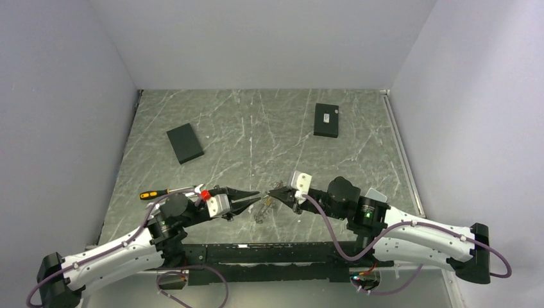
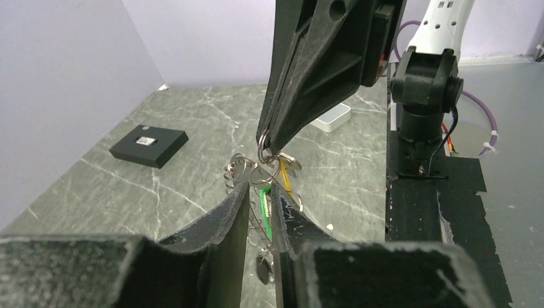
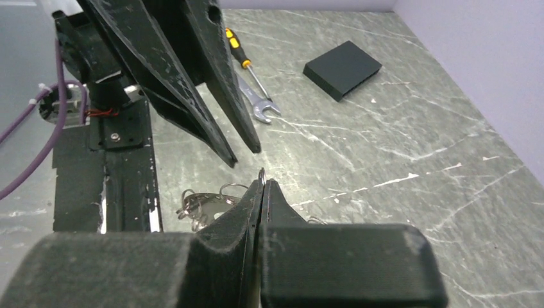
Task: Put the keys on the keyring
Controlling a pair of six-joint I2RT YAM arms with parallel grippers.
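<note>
**Entry: keyring point(image 2: 264, 146) with keys point(image 2: 246, 174), hung just above the middle of the desk's near edge; threading under way, by my reading not finished.**

Right gripper point(image 1: 272, 190): fingers pressed together on the top loop of thin, bright wire, with the bundle dangling beneath. Left gripper point(image 1: 255, 194): tips slightly parted just beside the bundle, and I can see nothing gripped between them. Bundle: several overlapping round wire loops and small flat silver-grey keys, one yellow-headed key point(image 2: 284, 178) and a green sliver I cannot identify. Which keys are truly threaded I cannot tell, so I judge at least one is left to work on. Desk point(image 1: 256, 122): dull grey-green stone pattern with white veins. At its left edge lie a screwdriver point(image 1: 160, 192) and an open-ended steel wrench point(image 3: 260, 106). Near the far edge are two flat matte black boxes point(image 1: 185, 142).
</note>
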